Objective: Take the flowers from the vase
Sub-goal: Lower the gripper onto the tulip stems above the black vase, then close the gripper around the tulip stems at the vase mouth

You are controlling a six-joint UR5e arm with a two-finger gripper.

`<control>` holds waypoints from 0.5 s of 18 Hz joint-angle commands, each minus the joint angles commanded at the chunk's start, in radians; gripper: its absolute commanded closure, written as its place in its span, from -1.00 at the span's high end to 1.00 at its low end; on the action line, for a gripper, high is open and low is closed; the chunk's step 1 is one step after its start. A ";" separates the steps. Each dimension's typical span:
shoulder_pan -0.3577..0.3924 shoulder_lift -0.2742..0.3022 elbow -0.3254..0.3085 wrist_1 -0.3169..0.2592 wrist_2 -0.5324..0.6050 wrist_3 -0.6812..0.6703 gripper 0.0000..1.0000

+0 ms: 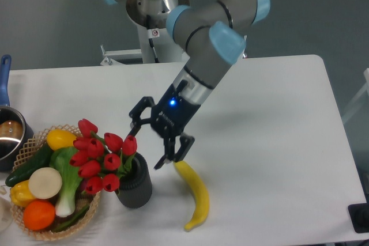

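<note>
The flowers (101, 158), a bunch of red tulip buds with green leaves, stand in the vase (135, 185), a short dark ribbed cylinder near the table's front left. The bunch leans left over the basket. My gripper (149, 144) is open just right of the bunch, above the vase's right side. One finger (137, 123) is beside the rightmost bud, the other finger (171, 155) is lower right, over the banana's top end. Nothing is between the fingers.
A wicker basket (34, 142) with vegetables, a lemon and an orange sits at the left, touching the vase. A yellow banana (194, 193) lies right of the vase. A blue-handled metal pot (8, 133) is at the far left edge.
</note>
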 joint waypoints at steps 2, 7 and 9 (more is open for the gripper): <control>-0.003 -0.006 -0.002 0.002 0.000 -0.002 1.00; -0.020 0.008 -0.003 0.002 0.000 -0.054 0.14; -0.020 0.012 -0.008 0.002 0.003 -0.064 -0.54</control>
